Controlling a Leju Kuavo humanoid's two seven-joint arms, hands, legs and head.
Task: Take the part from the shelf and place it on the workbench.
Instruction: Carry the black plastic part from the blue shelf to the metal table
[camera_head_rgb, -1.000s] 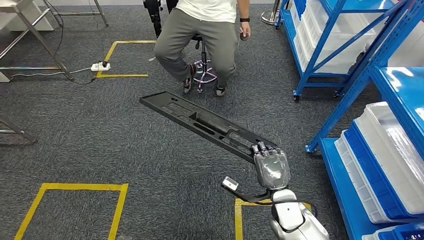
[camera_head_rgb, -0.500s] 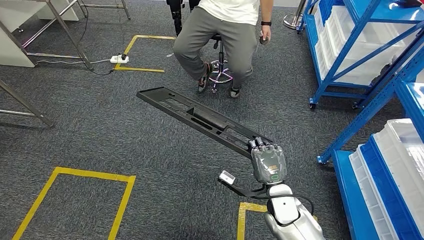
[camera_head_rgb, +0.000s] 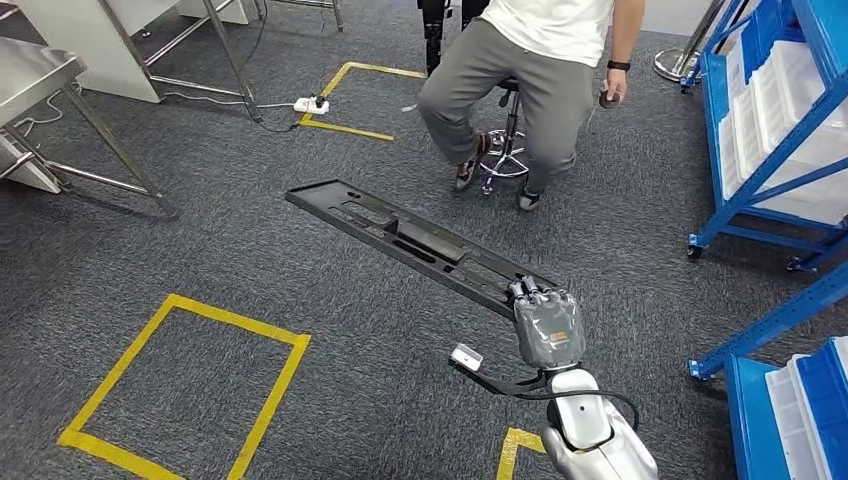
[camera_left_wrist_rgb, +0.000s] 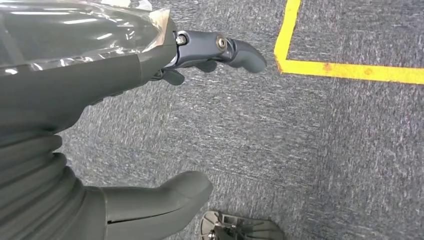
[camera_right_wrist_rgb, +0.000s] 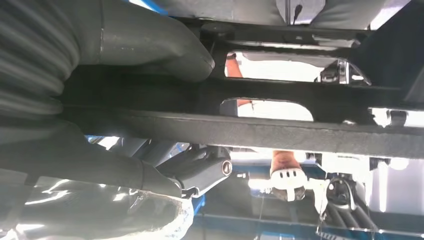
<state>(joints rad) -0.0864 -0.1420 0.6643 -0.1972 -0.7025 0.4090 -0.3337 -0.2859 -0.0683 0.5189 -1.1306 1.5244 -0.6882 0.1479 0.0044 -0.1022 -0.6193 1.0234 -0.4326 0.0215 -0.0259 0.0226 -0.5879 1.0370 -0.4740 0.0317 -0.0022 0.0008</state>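
The right hand (camera_head_rgb: 545, 328) is gripping one end of the long flat black plastic part (camera_head_rgb: 420, 247), a slotted panel w/ rectangular cut-outs and a raised ridge along its middle; the part is sticking out forward and to the robot's left, held in the air above the grey carpet floor (camera_head_rgb: 300, 290), well apart from the blue steel shelf (camera_head_rgb: 775, 150) on the right. In the right wrist view the thick grey thumb (camera_right_wrist_rgb: 165, 50) is lying on one face of the part (camera_right_wrist_rgb: 280, 130) and the darker fingers (camera_right_wrist_rgb: 200, 170) are curling under the other, so the fingers are holding it firmly. The pick from the shelf looks done; what is left is carrying and setting down, approx. halfway by my reckoning. A metal-legged desk (camera_head_rgb: 35, 75) is standing at far left, prob. the goal, though only its corner is visible. The left hand (camera_left_wrist_rgb: 100, 100) is hanging over the carpet w/ fingers (camera_left_wrist_rgb: 225, 50) apart, holding nothing. Yellow tape squares (camera_head_rgb: 190, 390) are marking the floor, and a person (camera_head_rgb: 530, 70) is sitting on a stool ahead. The part looks rigid, matte, light but unwieldy.
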